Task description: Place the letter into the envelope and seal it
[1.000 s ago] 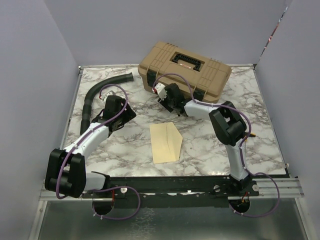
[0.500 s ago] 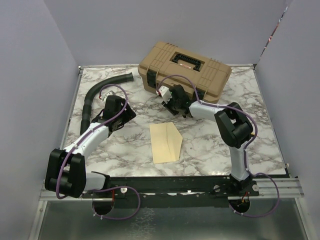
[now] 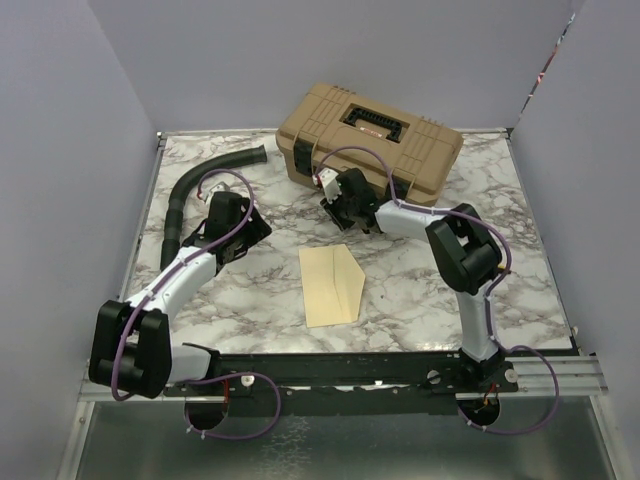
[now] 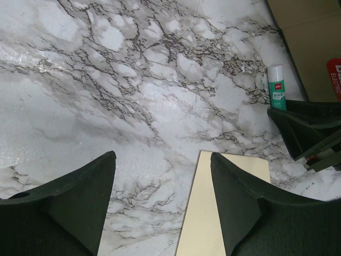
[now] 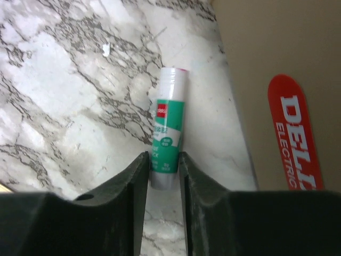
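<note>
The pale yellow envelope (image 3: 333, 285) lies flat mid-table with its pointed flap to the right. In the left wrist view, one corner of the envelope (image 4: 200, 224) shows between my fingers. The letter is out of view. My left gripper (image 4: 162, 157) hovers open just left of the envelope, also seen from above as the left gripper (image 3: 255, 228). My right gripper (image 5: 163, 156) is low on the table beside the toolbox. Both its fingers press the near end of a green-and-white glue stick (image 5: 169, 128) that lies on the marble. From the left wrist the glue stick (image 4: 276, 94) is seen too.
A tan toolbox (image 3: 370, 135) with a black handle stands at the back, right next to the right gripper (image 3: 338, 203); its wall (image 5: 277, 80) carries a red sticker. A black corrugated hose (image 3: 195, 185) curves along the back left.
The right arm's elbow has swung to the right and its wrist has shifted slightly beside the toolbox. The left arm and the envelope have not moved.
</note>
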Motion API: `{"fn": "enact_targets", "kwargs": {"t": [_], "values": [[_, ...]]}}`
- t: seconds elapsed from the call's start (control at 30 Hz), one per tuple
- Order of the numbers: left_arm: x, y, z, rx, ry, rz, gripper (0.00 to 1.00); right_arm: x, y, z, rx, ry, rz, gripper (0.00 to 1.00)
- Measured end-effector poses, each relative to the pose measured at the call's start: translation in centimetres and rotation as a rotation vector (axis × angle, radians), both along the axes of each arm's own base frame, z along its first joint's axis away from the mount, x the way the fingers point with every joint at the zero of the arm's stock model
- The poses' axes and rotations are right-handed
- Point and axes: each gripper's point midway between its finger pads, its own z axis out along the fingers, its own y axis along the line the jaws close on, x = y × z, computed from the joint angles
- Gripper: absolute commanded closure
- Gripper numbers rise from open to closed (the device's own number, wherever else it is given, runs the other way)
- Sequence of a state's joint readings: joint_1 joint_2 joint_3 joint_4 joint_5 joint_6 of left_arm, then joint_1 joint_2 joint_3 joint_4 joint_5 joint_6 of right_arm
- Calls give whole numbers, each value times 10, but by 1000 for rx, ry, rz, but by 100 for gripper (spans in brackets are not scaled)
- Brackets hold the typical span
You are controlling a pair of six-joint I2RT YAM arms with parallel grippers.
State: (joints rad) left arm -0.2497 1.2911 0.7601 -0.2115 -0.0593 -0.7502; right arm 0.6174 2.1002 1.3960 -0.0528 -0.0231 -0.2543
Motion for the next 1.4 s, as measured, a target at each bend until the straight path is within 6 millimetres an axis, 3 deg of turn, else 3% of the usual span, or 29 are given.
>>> {"fn": "enact_targets", "kwargs": {"t": [0.07,0.13,0.3,0.5,0.6,0.83,1.13,1.27,1.4], "values": [[0,0,2,-2,-5,0,26,0,4,-1,17,12,-9,93],[-1,0,3,-4,-9,-3,25,1,6,-1,27,16,-16,96],[-1,-1,10,-2,-31,-17,19,-4,8,1,59,32,-33,97],[-3,-1,35,-7,-108,-36,13,-33,-4,12,84,76,-30,97],[-4,-2,54,-19,-169,-52,12,-41,-1,44,144,52,-7,98],[-11,-14,110,-82,-349,-130,10,-63,20,160,410,-39,80,98],[-18,-47,217,-308,-697,-269,17,-109,50,281,910,42,159,98],[-20,-66,249,-426,-782,-352,20,-126,59,313,1068,124,207,98],[-23,-80,269,-514,-826,-431,28,-139,63,330,1149,192,250,98]]}}
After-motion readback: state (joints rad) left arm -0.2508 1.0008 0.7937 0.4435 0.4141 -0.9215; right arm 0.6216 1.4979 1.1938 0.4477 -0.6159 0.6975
